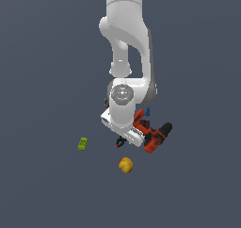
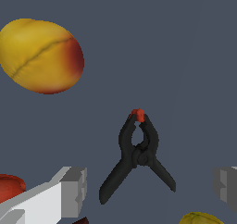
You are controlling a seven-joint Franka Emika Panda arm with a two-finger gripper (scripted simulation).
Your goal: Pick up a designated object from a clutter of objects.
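We count one black spring clamp in the wrist view, lying flat on the dark grey floor with its two handles splayed and its orange-red tips closed together. It sits between the two grey fingers of the gripper, touching neither; the fingers stand wide apart and hold nothing.

From the clamp, one yellow-orange fruit with a red blush lies well apart at about ten o'clock. One yellow rounded piece shows at the frame edge near five o'clock, and one red object, cut off, at about eight o'clock.

In the exterior view we see one arm reaching down over the clutter, its gripper low. One red-and-black drill lies just beside it at three o'clock, one tiny blue piece at one o'clock, one green block well apart at nine o'clock, and the fruit near at six o'clock.
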